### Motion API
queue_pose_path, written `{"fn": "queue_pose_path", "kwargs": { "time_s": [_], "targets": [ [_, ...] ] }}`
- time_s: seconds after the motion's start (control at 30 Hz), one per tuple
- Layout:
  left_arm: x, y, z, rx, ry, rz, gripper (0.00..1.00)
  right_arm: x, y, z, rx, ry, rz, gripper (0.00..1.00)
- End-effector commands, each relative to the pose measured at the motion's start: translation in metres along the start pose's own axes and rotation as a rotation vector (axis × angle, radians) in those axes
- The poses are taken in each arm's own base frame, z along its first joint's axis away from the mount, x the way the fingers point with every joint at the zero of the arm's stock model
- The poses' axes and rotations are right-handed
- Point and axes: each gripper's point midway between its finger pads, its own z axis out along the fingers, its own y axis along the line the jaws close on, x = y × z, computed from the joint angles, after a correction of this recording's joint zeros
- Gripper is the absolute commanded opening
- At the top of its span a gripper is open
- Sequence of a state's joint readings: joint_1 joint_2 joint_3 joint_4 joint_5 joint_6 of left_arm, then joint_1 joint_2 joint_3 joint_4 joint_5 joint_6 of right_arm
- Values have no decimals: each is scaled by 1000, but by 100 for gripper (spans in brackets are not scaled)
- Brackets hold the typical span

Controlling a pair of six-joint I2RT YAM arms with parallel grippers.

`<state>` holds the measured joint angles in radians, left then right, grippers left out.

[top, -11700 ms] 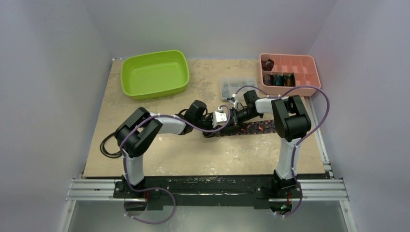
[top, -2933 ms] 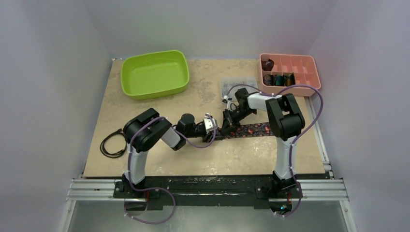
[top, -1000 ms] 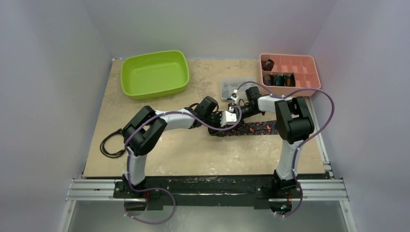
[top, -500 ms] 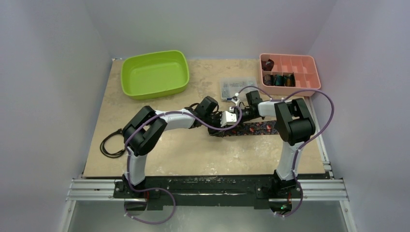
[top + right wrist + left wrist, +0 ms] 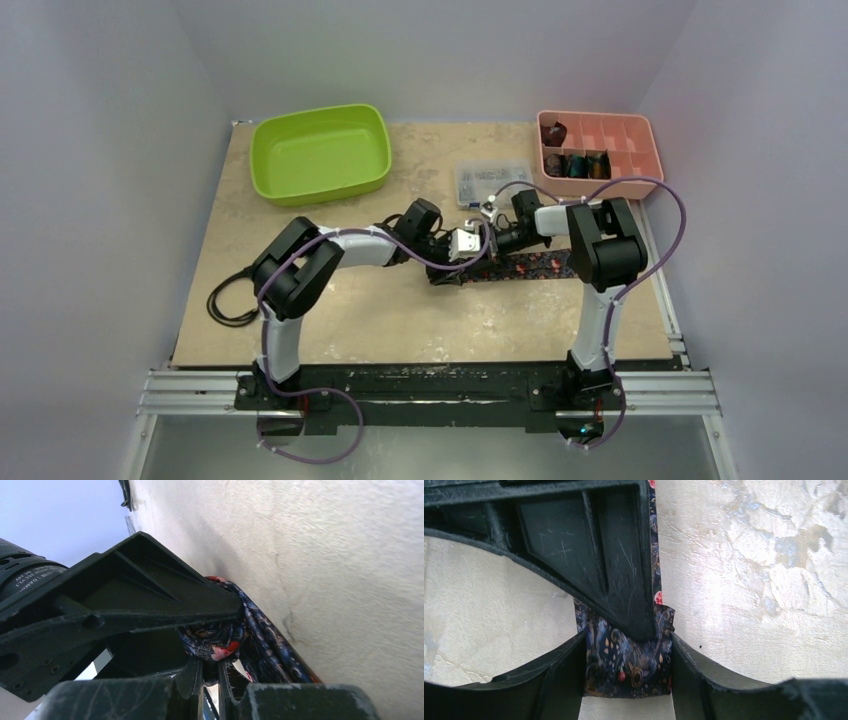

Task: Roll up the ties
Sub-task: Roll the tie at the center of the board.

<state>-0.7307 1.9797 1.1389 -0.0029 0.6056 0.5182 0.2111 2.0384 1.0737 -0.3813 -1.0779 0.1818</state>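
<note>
Left end effector (image 5: 626,652) loosely straddles the dark floral fabric necktie (image 5: 634,675) coil, right end effector (image 5: 210,672) pinches its core; reckon any slip unrolls it.

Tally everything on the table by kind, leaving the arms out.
Rolled ties, in the pink tray: 4
Floral tie, lying between the two grippers: 1
Pink tray: 1
Green tub: 1
Clear box: 1
Black cable loop: 1
Total: 9
</note>
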Motion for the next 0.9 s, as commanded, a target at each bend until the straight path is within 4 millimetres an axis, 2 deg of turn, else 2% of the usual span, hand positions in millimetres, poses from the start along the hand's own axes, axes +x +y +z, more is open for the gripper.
{"fn": "queue_pose_path", "kwargs": {
  "time_s": [0.0,0.37,0.47,0.73,0.87],
  "targets": [
    [42,-18,0,37,52,-83,58,16,-65,0,265,38,14,0],
    [7,-13,8,-19,-237,-44,61,6,-85,-12,425,5,7,0],
    [-1,-15,10,6,-285,-26,69,3,-90,-13,446,15,13,0],
    [-1,-14,18,7,-276,33,68,-1,-98,-13,478,35,20,0],
    [0,-16,21,-3,-251,57,72,0,-101,-14,500,47,14,0]
  ]
}}
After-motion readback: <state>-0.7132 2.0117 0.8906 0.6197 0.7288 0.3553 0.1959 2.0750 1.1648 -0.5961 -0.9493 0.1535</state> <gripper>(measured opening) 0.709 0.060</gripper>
